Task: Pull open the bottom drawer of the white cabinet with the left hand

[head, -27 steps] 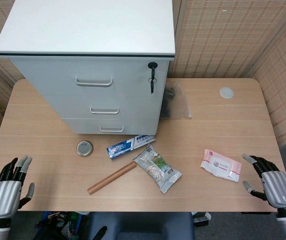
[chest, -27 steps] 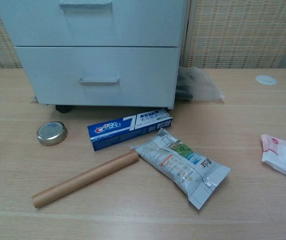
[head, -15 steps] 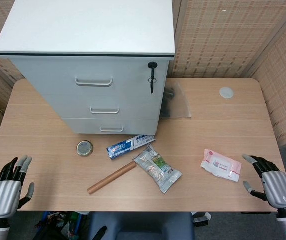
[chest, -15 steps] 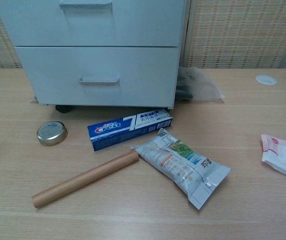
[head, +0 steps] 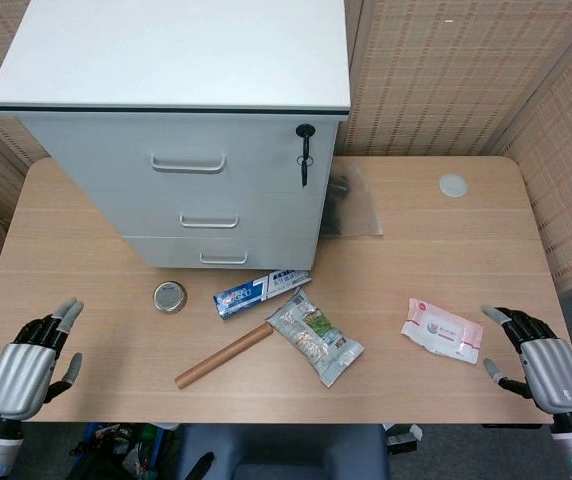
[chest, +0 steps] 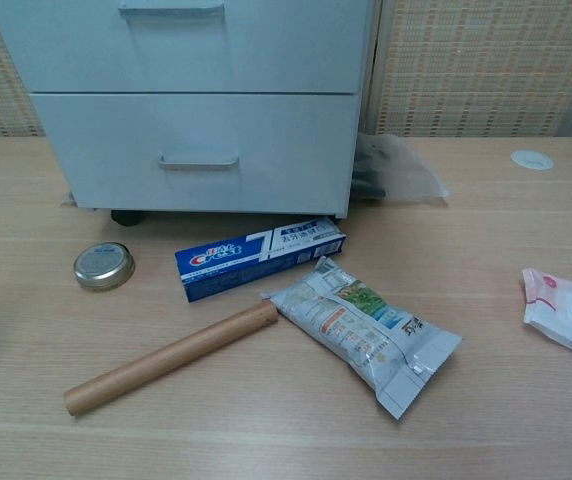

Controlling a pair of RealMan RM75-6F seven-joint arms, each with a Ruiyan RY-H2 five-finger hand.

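Note:
The white cabinet stands at the back left of the table, with three closed drawers. Its bottom drawer carries a small metal handle. My left hand hovers at the table's front left corner, fingers apart and empty, far from the drawer. At the front right corner my right hand is also open and holds nothing. Neither hand shows in the chest view.
In front of the cabinet lie a round tin, a toothpaste box, a wooden rolling pin and a snack bag. A pink wipes pack lies to the right. A key hangs from the cabinet's lock.
My left hand has shifted slightly to the right and forward over the table's front left corner. The right hand has barely moved. The drawers stay closed.

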